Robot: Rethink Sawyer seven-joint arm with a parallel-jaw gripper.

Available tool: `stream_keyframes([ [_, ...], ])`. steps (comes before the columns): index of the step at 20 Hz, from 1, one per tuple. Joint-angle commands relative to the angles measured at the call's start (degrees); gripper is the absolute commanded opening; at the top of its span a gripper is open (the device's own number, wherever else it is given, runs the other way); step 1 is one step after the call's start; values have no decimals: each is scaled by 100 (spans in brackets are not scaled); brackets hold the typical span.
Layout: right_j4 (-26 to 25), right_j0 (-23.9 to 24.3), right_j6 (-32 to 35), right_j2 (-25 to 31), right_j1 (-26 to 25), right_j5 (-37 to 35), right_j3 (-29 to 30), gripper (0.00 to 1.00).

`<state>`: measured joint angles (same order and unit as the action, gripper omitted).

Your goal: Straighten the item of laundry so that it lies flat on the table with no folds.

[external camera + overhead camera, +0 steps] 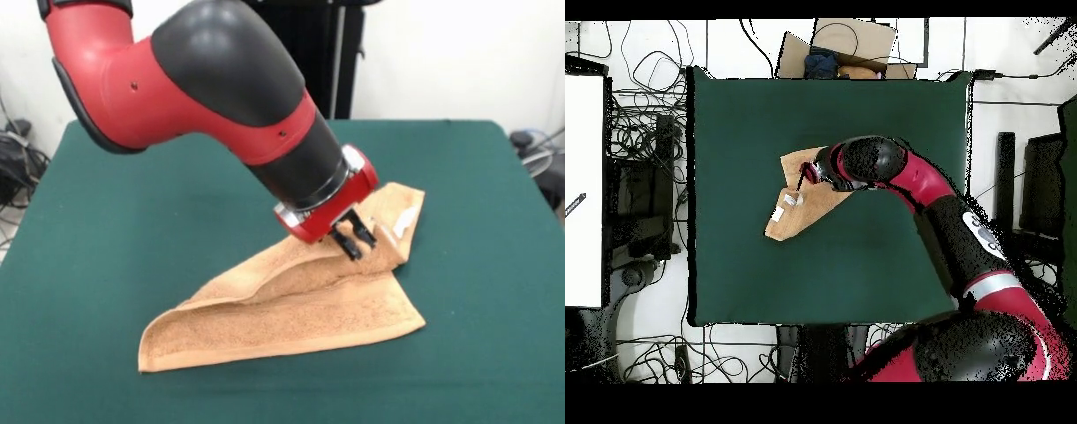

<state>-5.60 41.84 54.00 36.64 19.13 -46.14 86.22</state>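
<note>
Gripper (355,238) sits low over the towel (291,309), arm (221,79) slanting down from upper left in the front view. We see two short black fingers (364,231) w/ a small gap between them, tips on the cloth; a fold seems pinched, so we read it as held, though the view is poor here and the tips partly merge w/ the terry.

Towel lies on the green table (132,247), right of centre in the front view, and isn't flat: it reads roughly triangular, w/ one layer folded over another. A raised fold runs from the near-left corner up toward the gripper. The far-right corner is just beyond the fingers, w/ a white tag (404,221) showing there.

Overhead, the gripper (803,179) is over the towel's (797,205) upper part, approx. mid-table (865,110), w/ white tags (785,205) just below the tips. The towel's long edge runs diagonally.
</note>
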Motion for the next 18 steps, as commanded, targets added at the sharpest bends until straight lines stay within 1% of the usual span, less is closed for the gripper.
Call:
stream_keyframes([
  [1, -12, 364, -454, 723, 93, -528, 758, 0],
  [8, -176, 665, -696, 923, -110, -608, 772, 0],
  [12, -188, 745, -726, 1020, -135, -727, 747, 0],
  [18, -227, 999, -825, 1165, -139, -975, 855, 0],
])
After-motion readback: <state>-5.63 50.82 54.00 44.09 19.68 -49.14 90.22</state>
